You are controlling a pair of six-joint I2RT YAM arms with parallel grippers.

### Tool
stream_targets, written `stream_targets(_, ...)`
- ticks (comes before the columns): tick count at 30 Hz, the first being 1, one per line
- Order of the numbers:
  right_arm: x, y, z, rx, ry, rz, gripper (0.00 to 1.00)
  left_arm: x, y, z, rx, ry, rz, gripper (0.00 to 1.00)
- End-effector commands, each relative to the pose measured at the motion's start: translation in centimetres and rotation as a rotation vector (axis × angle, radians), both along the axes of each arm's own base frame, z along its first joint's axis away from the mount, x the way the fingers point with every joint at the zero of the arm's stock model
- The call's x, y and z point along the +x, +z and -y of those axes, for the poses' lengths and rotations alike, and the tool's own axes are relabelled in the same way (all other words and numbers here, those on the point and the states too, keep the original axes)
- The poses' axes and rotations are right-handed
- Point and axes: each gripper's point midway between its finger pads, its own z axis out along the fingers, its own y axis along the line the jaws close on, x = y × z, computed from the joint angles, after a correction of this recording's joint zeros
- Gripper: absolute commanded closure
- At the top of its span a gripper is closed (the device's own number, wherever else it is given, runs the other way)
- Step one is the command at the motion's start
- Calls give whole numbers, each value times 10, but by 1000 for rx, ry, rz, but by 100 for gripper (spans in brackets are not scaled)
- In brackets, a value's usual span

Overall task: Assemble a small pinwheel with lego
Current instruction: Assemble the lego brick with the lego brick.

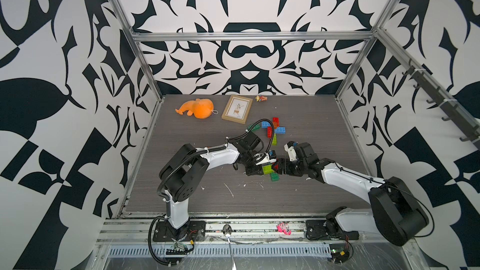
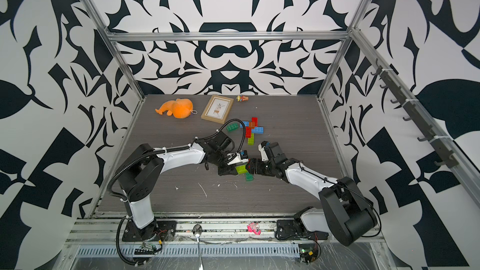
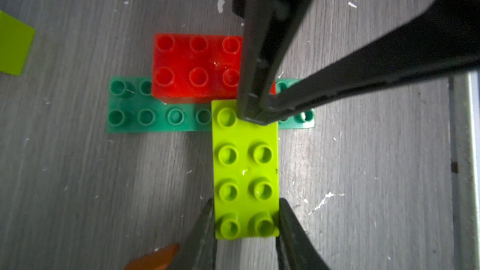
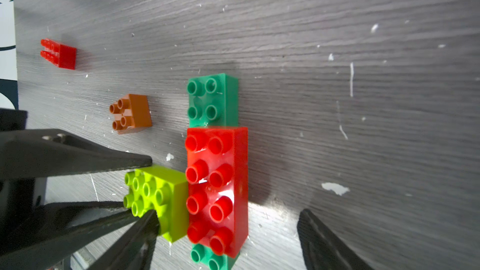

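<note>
Step in hand, I judge: seating the lime brick (image 3: 245,167) on the green brick (image 3: 155,118) beside the red brick (image 3: 197,66) on the desk (image 3: 78,177); left gripper (image 3: 246,203) clamps it, right gripper (image 4: 228,215) gapes, one finger atop; next, press straight down.

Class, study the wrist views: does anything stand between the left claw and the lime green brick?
Nothing visible does. The left claw grips the lime green brick by its two long sides. One finger of the right claw sits over its far end, beside the red brick.
</note>
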Motion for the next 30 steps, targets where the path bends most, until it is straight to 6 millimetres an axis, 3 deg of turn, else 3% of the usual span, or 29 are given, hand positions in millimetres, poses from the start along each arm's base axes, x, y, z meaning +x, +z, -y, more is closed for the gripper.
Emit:
stream_targets(1,8,4,7,-41,-28,19,16,-4,15,6,-66,-12,0,66)
stream_targets(20,3,-19,29,-171,-79,-33,19,1,26,13,-104,32,-2,71)
stream_targets(30,1,-15,28,-153,-82,-25,20,-21,29,16,-96,-30,-6,75)
